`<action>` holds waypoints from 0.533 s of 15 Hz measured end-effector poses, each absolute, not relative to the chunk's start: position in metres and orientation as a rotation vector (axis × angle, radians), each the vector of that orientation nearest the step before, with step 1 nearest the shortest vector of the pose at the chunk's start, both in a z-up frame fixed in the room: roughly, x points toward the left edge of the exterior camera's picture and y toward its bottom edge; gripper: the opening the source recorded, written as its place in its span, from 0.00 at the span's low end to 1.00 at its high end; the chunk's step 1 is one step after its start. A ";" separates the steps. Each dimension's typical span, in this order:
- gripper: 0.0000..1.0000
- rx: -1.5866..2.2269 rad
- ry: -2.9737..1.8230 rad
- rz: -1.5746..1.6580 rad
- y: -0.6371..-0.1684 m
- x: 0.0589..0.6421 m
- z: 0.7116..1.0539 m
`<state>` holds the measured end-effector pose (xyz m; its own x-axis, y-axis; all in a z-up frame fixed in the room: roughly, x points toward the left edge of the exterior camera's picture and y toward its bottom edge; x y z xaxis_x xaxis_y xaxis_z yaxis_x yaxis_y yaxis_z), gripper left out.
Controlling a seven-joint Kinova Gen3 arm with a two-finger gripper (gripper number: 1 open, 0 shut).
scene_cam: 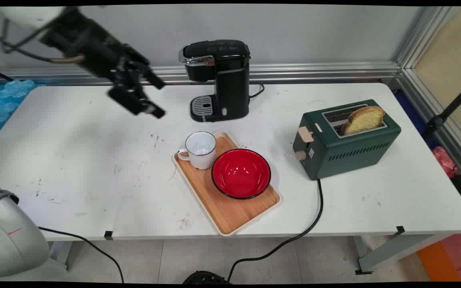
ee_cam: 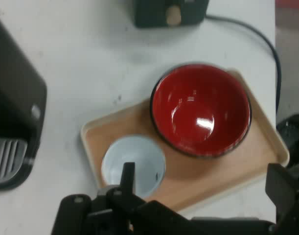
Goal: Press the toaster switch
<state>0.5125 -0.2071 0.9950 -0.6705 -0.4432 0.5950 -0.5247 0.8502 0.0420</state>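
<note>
Main view: claw [scene_cam: 142, 94] is hanging in the air above the surface [scene_cam: 94, 172], left of the coffee maker [scene_cam: 219, 80], fingers spread wide and gripping nothing. Hand view is looking down past the open fingers at the mug [ee_cam: 133, 165], the thing nearest below, though well apart from it. Mug is standing upright on the tray's [scene_cam: 230, 216] far corner, handle pointing left, empty and white. Red bowl [scene_cam: 241, 173] is sitting just beside it on the same tray, rims nearly touching. Toaster [scene_cam: 344, 138] is standing off to the right with a bread slice [scene_cam: 364, 119] sticking up from one slot.

Risk, as a judgement: a descent near the mug could be clipping the bowl rim or tipping the mug, since the two are crowding together; the coffee maker is also standing close to the claw's side.
</note>
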 end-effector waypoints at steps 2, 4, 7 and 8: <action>1.00 0.722 -2.393 0.170 -0.215 0.494 0.990; 1.00 0.745 -2.370 0.160 -0.226 0.468 0.983; 1.00 0.763 -2.349 0.155 -0.238 0.440 0.974; 1.00 0.770 -2.339 0.154 -0.245 0.426 0.969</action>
